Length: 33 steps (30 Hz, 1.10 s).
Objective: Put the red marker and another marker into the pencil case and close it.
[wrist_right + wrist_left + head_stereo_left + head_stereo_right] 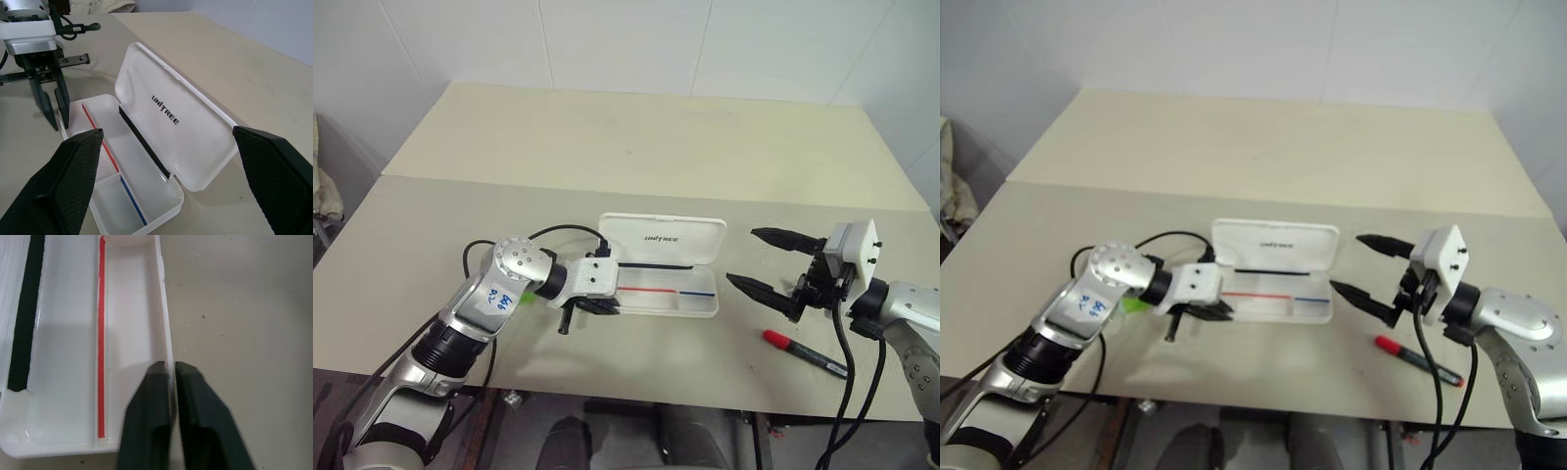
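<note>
A pale beige table [636, 147] stands against a white wall. Farthest left, a sliver of the light-green marker [1132, 305] shows on the table just beneath the left arm's wrist, a little back from that arm's jaws. The left gripper [592, 306] points down at the left end of the pencil case [700, 304]; its fingers [146, 426] stand one on each side of the case's near wall, with only a thin gap between them, and whether they actually press the wall cannot be told. The case lies open between the two grippers, its lid [186, 127] tilted back with dark lettering on it and a red and a blue stripe along the tray. The tray looks bare. The right gripper [773, 264] hovers just past the case's right end, jaws spread wide and holding nothing. The red marker [803, 352] lies on the table just below and nearer than those open jaws, red cap toward the case.
</note>
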Motion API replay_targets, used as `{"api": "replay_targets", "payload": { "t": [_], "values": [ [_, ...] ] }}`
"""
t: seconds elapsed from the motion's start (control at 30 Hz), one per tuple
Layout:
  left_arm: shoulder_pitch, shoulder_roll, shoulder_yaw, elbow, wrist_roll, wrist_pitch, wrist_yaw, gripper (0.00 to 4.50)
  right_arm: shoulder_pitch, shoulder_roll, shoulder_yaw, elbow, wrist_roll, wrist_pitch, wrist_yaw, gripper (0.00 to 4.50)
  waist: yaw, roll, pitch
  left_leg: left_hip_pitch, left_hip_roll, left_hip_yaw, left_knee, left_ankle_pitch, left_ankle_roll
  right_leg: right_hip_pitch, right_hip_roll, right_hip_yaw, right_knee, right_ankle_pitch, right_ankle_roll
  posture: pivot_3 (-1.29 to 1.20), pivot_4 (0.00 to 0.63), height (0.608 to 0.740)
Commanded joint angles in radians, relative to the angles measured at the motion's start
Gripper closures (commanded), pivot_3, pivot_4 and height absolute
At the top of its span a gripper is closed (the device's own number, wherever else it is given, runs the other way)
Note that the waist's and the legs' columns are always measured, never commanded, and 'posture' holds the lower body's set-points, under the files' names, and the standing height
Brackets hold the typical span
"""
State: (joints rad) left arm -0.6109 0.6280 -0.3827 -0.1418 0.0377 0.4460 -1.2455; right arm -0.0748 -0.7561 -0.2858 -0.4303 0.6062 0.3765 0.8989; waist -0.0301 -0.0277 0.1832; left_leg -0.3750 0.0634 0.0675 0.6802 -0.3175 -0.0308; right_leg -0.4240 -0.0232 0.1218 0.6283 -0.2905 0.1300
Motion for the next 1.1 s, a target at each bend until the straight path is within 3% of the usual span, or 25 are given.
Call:
{"api": "replay_targets", "payload": {
  "t": [0.03,0.2,0.4,0.53,0.7,0.9,1.1],
  "values": [
    [-0.023,-0.026,0.000,-0.007,-0.033,-0.005,0.005,2.92,-0.021,-0.001,-0.015,-0.031,0.018,-0.002,-0.011,0.00,0.000,0.000,0.000,0.000,0.000,0.000,0.000,0.000,0.000,0.000,0.000,0.000,0.000,0.000,0.000,0.00,0.150,0.740],
    [-0.038,-0.039,0.008,-0.016,-0.059,-0.002,0.001,2.92,-0.036,0.002,-0.005,-0.021,0.015,-0.007,-0.010,0.00,-0.001,0.000,0.000,0.000,0.000,0.000,0.000,0.000,0.000,0.000,0.000,0.000,0.000,0.000,0.000,0.00,0.150,0.740],
    [-0.020,0.022,0.033,-0.067,-0.103,-0.011,-0.043,2.92,-0.047,0.012,0.010,-0.008,0.010,-0.016,-0.003,0.00,-0.002,0.000,0.000,0.000,0.000,0.000,0.000,0.000,0.000,0.000,0.000,0.000,0.000,0.000,0.000,0.00,0.150,0.740],
    [-0.001,0.104,0.081,-0.113,-0.158,0.021,-0.081,1.71,-0.052,0.003,0.009,0.017,0.007,-0.019,0.023,0.00,-0.002,0.000,0.000,0.000,0.000,0.000,0.000,0.000,0.000,0.000,0.000,0.000,0.000,0.000,0.000,0.00,0.150,0.740],
    [0.017,0.132,0.235,-0.145,-0.397,0.031,-0.180,0.04,-0.033,-0.062,-0.042,0.087,-0.007,-0.022,0.084,0.00,0.000,0.000,0.000,0.000,0.000,0.000,0.000,0.000,0.000,0.000,0.000,0.000,0.000,0.000,0.000,0.00,0.150,0.740],
    [0.006,0.162,0.348,-0.041,-0.485,-0.028,-0.215,0.01,0.070,-0.172,-0.150,0.089,0.017,0.099,0.099,0.00,0.001,-0.001,0.001,0.000,0.000,0.000,-0.001,0.000,0.000,0.000,0.000,0.000,0.000,0.000,-0.001,0.00,0.150,0.740],
    [0.021,0.049,0.374,-0.008,-0.519,-0.108,-0.138,0.01,0.256,-0.275,-0.315,-0.014,0.059,0.273,0.153,0.00,0.004,-0.001,0.001,0.000,0.000,0.000,0.000,0.000,0.000,0.000,0.000,0.000,-0.001,0.000,0.000,0.00,0.150,0.740]
  ]
}}
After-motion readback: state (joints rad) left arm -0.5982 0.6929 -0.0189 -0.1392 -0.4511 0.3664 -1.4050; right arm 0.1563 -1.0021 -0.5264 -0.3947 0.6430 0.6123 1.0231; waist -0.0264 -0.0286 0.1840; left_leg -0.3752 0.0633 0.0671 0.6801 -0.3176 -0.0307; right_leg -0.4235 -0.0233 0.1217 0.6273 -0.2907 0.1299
